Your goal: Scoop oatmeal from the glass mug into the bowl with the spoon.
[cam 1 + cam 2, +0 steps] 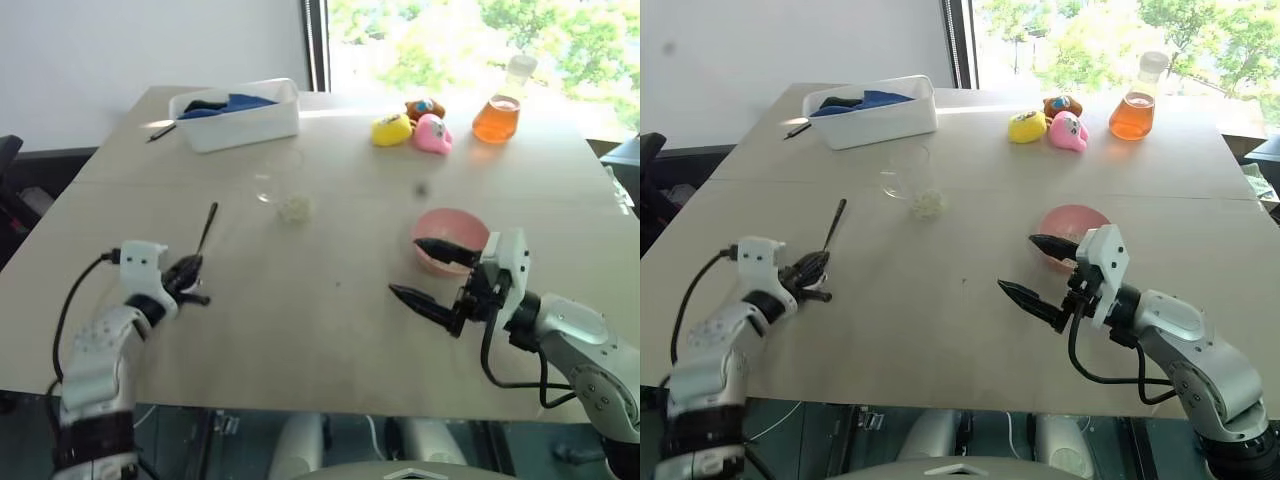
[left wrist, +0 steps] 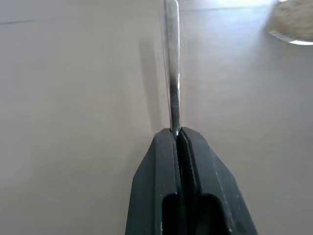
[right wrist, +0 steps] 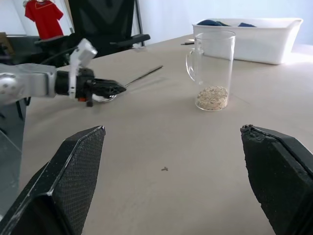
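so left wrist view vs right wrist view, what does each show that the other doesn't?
Left wrist view alone: a close look at the left tool shut on the spoon, its handle running on past the fingertips.

Right wrist view alone: the right tool open over the table, the whole glass mug upright, the white tub, a red shirt hanging behind.

Both: the spoon, the oatmeal in the mug's bottom, the table.

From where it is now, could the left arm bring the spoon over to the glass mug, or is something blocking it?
Probably yes. The left claw is shut on the spoon, and only bare table lies between it and the glass mug, which stands upright and open-topped.
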Available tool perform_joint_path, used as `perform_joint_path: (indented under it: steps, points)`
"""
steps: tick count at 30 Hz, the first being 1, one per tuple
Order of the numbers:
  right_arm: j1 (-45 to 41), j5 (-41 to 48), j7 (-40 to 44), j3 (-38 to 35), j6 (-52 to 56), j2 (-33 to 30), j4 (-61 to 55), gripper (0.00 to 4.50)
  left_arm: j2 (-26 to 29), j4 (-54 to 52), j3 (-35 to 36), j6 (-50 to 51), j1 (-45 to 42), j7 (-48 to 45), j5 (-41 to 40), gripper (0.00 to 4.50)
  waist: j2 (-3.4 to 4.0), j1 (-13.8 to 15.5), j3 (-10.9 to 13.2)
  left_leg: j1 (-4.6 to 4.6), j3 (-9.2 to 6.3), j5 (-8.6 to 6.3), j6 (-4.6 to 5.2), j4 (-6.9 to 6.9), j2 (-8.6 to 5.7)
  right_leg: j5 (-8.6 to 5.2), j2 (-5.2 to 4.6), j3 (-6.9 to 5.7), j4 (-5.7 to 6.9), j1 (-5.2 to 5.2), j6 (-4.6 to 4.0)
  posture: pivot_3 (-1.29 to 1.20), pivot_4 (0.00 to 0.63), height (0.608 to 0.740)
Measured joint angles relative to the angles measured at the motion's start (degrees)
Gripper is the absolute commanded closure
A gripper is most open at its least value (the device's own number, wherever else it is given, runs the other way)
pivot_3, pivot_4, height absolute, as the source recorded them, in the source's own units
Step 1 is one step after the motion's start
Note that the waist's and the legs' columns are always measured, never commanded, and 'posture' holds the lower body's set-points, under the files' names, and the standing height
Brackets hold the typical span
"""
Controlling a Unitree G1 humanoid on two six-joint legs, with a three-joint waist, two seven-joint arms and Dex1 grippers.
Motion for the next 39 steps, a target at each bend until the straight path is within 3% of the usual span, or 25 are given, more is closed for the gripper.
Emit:
perform_joint_path:
  steps: [3, 7, 13, 18, 22, 31, 34, 39]
  points:
    - [-1.5, -0.1, 0.3, 0.1, 4.1, -3.1, 1.9, 0.0, -3.7, -10.6, -0.8, -1.9, 10.0, -0.2, -1.3, 4.44, -0.36, 0.4, 0.2, -0.06, -0.09, -0.02, 0.03, 0.0, 0.01, 0.02, -0.03, -0.14, -0.13, 0.02, 0.02, 0.0, 0.15, 0.74]
    - [-6.6, 1.3, -2.4, 1.5, 11.2, -2.5, 3.7, 0.0, -5.1, -19.9, -7.8, -2.3, 14.3, -1.0, -1.4, 4.44, -0.36, 0.9, 0.3, 0.02, -0.15, 0.0, 0.06, 0.0, 0.01, 0.03, -0.05, -0.21, -0.11, 0.11, 0.01, 0.0, 0.15, 0.74]
    - [-12.9, 13.8, -6.1, 3.7, 25.8, 6.7, 8.3, 0.0, -2.1, -25.8, -23.7, -1.6, 9.6, -5.4, 1.4, 4.44, -0.28, 0.3, 0.3, -0.04, -0.1, 0.0, 0.07, 0.01, 0.02, 0.03, 0.12, -0.19, -0.08, 0.08, 0.01, 0.0, 0.15, 0.74]
    - [-18.4, 22.4, -15.5, 0.0, 30.6, 17.4, 13.8, 0.0, 0.0, -25.2, -26.2, -3.9, 5.3, -7.3, 3.1, 4.44, -0.26, 0.1, 0.3, -0.17, -0.14, 0.0, 0.07, -0.02, 0.04, 0.03, 0.27, -0.18, -0.09, -0.05, 0.01, 0.0, 0.15, 0.74]
    - [-18.5, 27.9, -21.4, -2.2, 33.4, 19.1, 14.2, 0.0, 1.3, -24.4, -26.5, -5.5, 5.7, -8.6, 3.8, 4.44, -0.25, 0.4, 0.4, -0.7, -0.21, 0.0, 0.08, 0.09, 0.02, 0.04, 0.21, -0.28, -0.14, -0.42, 0.04, 0.0, 0.15, 0.74]
    - [-18.5, 29.5, -30.4, -3.9, 32.1, 23.5, 14.4, 0.0, -0.1, -24.6, -29.3, -6.1, 4.6, -7.0, 4.7, 4.44, -0.22, 0.3, 0.4, -0.62, -0.2, 0.0, 0.08, 0.18, 0.02, 0.09, 0.28, -0.23, 0.1, -0.44, 0.13, 0.0, 0.15, 0.74]
    - [-18.5, 29.4, -31.5, -4.0, 31.4, 23.7, 14.9, 0.75, -0.7, -24.6, -29.8, -5.9, 4.0, -6.2, 4.7, 4.5, -0.21, 0.2, 0.4, -0.6, -0.2, 0.0, 0.08, 0.22, 0.02, 0.09, 0.36, -0.2, 0.15, -0.45, 0.13, 0.0, 0.15, 0.74]
    - [-18.5, 29.3, -32.5, -4.0, 30.4, 23.7, 15.5, 3.07, -2.0, -23.9, -29.8, -6.3, 2.7, -4.3, 5.0, 4.5, -0.2, 0.2, 0.4, -0.61, -0.19, 0.0, 0.09, 0.23, 0.02, 0.09, 0.42, -0.19, 0.15, -0.45, 0.13, 0.0, 0.15, 0.74]
